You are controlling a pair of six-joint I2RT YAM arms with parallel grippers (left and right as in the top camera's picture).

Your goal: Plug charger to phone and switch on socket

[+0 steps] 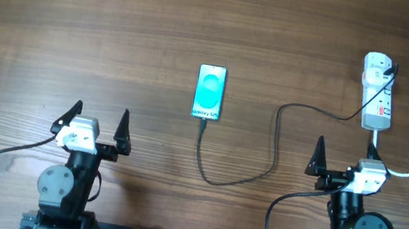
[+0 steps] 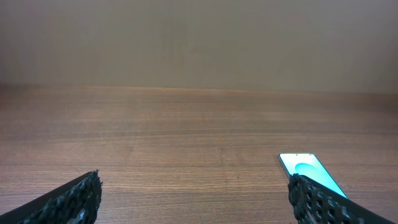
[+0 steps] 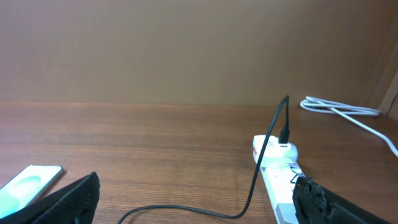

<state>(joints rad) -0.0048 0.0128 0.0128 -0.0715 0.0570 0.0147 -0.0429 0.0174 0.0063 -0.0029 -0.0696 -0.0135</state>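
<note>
Jaws on the left gripper (image 1: pixel 96 123) and the right gripper (image 1: pixel 345 157) are spread wide and hold nothing. The charger (image 1: pixel 276 143) is a thin black wire. I think it is light, soft and bendy, so it is best grabbed close to its small hard tip. It loops on the table between the two arms. Its tip meets the near short edge of the phone (image 1: pixel 209 92), which is flat with a bright blue-green screen. I cannot tell if the tip is pushed in. Its black plug sits in the white socket (image 1: pixel 375 101), just beyond the right gripper.
</note>
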